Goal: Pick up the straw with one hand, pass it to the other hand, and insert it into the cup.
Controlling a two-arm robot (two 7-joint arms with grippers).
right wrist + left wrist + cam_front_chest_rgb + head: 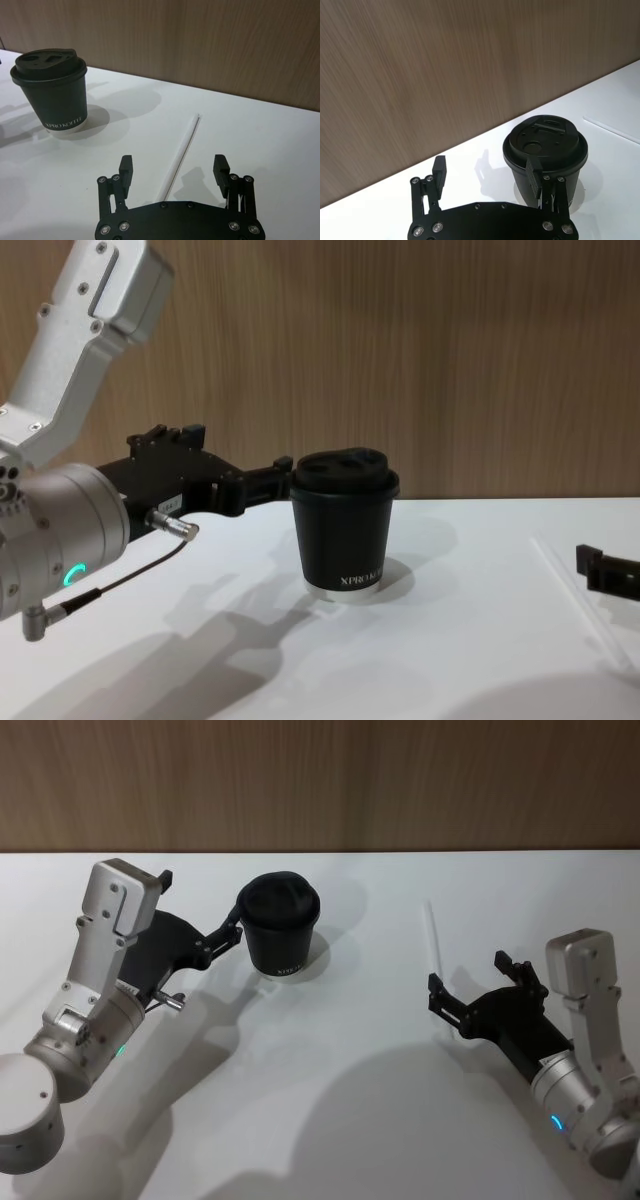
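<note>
The cup stands upright on the white table, lid on. The left gripper sits at the cup's left with its jaws spread wide and nothing in them. One finger is right at the cup's side under the lid rim; I cannot tell whether it touches. The straw lies flat, well to the right of the cup. The right gripper is at the straw's end farther from the cup's wall side, also wide open and empty, and the straw runs out from between its fingers.
</note>
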